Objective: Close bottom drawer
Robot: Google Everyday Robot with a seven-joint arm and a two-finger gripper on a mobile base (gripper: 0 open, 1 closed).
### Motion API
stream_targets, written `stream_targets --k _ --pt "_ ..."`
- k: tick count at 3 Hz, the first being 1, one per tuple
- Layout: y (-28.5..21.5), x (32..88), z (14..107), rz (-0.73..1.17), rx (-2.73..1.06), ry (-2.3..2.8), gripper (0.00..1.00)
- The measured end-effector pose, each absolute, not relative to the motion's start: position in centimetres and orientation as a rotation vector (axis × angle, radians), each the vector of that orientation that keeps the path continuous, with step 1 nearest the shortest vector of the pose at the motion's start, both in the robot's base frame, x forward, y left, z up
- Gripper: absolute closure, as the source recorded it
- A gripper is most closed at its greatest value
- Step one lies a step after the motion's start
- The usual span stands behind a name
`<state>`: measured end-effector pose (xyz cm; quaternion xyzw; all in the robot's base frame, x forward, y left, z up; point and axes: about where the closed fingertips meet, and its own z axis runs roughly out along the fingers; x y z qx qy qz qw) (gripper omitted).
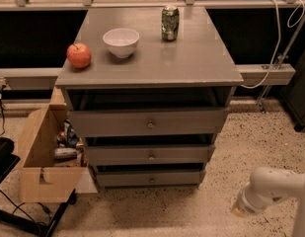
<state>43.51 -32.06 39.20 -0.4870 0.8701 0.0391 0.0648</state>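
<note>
Bottom drawer, lowest in the grey cabinet, stands slightly out while your gripper hangs low at its right, well apart, open or closed you cannot tell; you are on the approach, and next must reach its front and push.

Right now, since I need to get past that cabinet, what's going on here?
A robot is set to close the bottom drawer of the grey cabinet; that drawer looks slightly pulled out. Its white arm shows, low at the right and apart from the cabinet; its hand is in view. Nothing touches the drawer yet.
</note>
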Motion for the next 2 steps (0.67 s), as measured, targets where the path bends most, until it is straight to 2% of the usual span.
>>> stream_targets --k 1,2 --pt "-34.65 39.85 43.15 0.058 -1.478 2.636 1.00" --pt "-34.67 40.01 43.58 0.049 -1.475 2.631 0.82"
